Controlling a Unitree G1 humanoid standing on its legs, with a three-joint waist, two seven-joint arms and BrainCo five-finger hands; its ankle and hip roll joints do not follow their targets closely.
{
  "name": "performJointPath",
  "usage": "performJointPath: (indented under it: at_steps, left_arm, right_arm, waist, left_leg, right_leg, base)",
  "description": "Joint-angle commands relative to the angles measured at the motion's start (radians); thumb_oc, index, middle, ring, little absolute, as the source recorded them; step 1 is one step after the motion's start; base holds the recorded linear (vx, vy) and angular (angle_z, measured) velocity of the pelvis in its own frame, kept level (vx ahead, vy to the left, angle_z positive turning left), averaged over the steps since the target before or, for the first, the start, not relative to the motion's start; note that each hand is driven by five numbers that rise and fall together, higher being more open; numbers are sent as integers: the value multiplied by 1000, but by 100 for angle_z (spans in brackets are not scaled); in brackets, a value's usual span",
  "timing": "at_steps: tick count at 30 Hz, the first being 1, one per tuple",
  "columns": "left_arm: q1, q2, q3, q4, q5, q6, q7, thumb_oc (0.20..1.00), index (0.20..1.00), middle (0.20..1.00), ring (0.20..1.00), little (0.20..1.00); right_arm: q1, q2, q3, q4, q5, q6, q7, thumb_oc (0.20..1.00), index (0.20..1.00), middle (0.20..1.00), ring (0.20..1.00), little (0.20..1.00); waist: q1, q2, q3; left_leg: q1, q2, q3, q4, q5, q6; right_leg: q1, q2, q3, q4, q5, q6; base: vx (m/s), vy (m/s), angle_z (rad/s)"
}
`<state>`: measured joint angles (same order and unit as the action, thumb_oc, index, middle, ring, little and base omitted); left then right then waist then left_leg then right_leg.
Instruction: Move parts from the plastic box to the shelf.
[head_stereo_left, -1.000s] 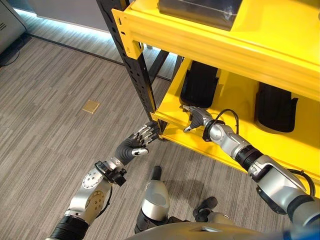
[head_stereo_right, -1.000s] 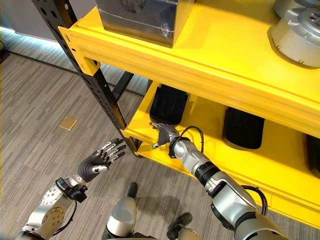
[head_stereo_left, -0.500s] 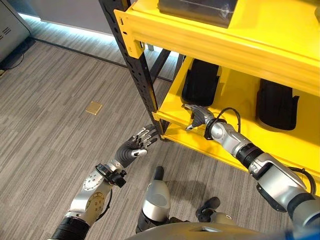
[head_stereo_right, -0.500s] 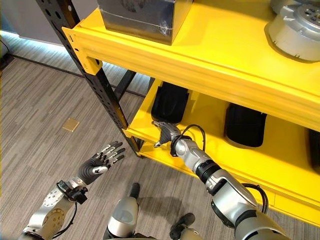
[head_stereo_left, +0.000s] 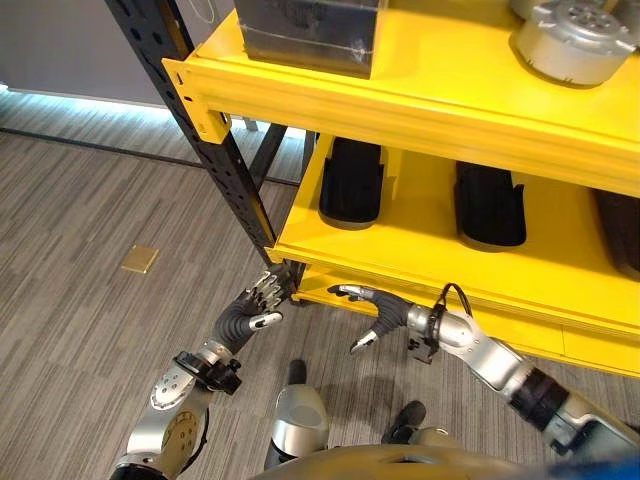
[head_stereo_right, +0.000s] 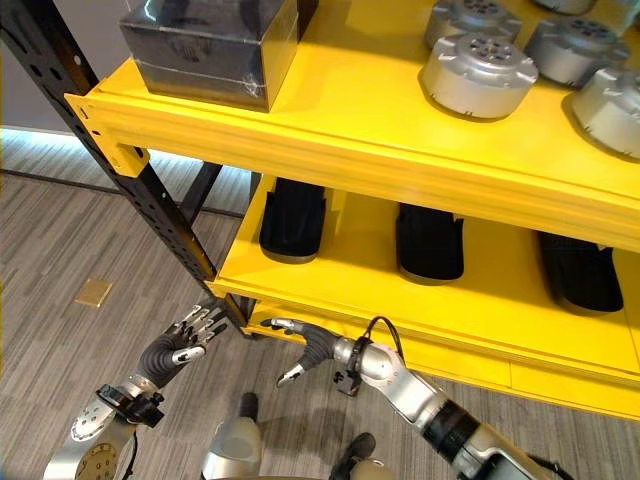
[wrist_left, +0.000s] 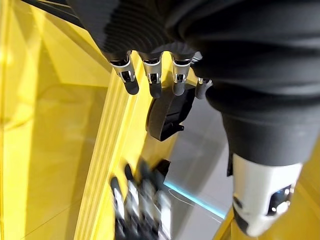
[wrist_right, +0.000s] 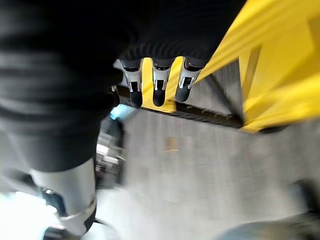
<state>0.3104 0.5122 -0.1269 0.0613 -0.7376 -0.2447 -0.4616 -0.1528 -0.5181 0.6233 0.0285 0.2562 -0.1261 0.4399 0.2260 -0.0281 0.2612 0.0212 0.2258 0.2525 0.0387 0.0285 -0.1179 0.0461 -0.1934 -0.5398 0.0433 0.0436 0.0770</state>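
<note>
The shelf (head_stereo_right: 330, 135) looks like painted metal, bright yellow with a smooth, slightly glossy coat, and its upright post (head_stereo_left: 215, 150) is matt black metal with punched holes. The round parts (head_stereo_right: 478, 72) up top are bare silver metal, kind of satin. The box (head_stereo_right: 210, 45) beside them is dark, shiny plastic. The black trays (head_stereo_left: 352, 183) on the lower level look like matt plastic. The floor (head_stereo_left: 90, 210) is grey streaked carpet tile, matt.

Grey streaked carpet floor (head_stereo_left: 90, 220) below rack. Small tan square plate (head_stereo_left: 140, 259) set flush in floor, well apart from rack post. Pale light strip (head_stereo_left: 70, 98) along base of grey wall (head_stereo_left: 60, 40) at back. Second sighting of same plate (head_stereo_right: 93, 292) near left edge of floor.
</note>
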Motion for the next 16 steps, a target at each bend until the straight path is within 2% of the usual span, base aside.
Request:
performJointPath:
  at_steps: [1,4,5,6,12,14,16]
  left_arm:
    - [-25,-14,-4,-63,-63,-139,-76,1000,1000,1000,1000,1000]
    - [-22,-27,-8,-57,-49,-165,-61,1000,1000,1000,1000,1000]
    - [-27,-34,-10,-50,-39,-173,-42,1000,1000,1000,1000,1000]
    - [-32,-40,-10,-46,-51,-155,-42,1000,1000,1000,1000,1000]
    - [-3,-74,20,-46,-65,-120,17,1000,1000,1000,1000,1000]
    - [15,-87,40,-40,-75,-110,87,1000,1000,1000,1000,1000]
    - [26,-101,63,-27,-99,-114,135,1000,1000,1000,1000,1000]
  right_arm:
    - [-25,7,-55,-51,149,-30,54,1000,1000,1000,1000,1000]
    - [31,11,-126,-82,206,-12,28,1000,1000,1000,1000,1000]
    - [74,21,-173,-92,246,-10,-16,1000,1000,1000,1000,1000]
    - [100,30,-209,-89,263,-2,-72,1000,1000,1000,1000,1000]
    - [271,81,-391,-13,211,-3,-401,1000,1000,1000,1000,1000]
    - [324,97,-452,21,183,14,-465,1000,1000,1000,1000,1000]
    - [354,114,-491,40,146,14,-484,1000,1000,1000,1000,1000]
  waist:
    - [16,-4,3]
    - [-13,-7,-10]
    - [-36,-7,-18]
    - [-53,-7,-23]
    - [-140,-3,-43]
    - [-168,2,-46]
    - [-186,6,-47]
  left_leg:
    - [-7,6,51,-17,66,20]
    - [7,6,61,-25,65,20]
    - [14,5,67,-30,63,20]
    - [19,3,73,-32,60,21]
    - [54,-11,110,-37,37,30]
    - [66,-15,123,-36,30,34]
    - [76,-20,129,-37,23,37]
  right_leg:
    - [46,-88,26,45,-7,120]
    - [49,-84,43,34,-2,118]
    - [46,-83,54,29,3,119]
    - [43,-82,64,26,6,119]
    - [34,-74,122,15,6,117]
    - [37,-72,141,8,7,116]
    - [40,-70,153,1,8,115]
  base:
    - [-28,-48,-14]
    - [-19,-27,-10]
    - [-34,-10,-12]
    - [-36,0,-8]
    - [-20,16,-27]
    - [-19,31,-32]
    - [-14,32,-24]
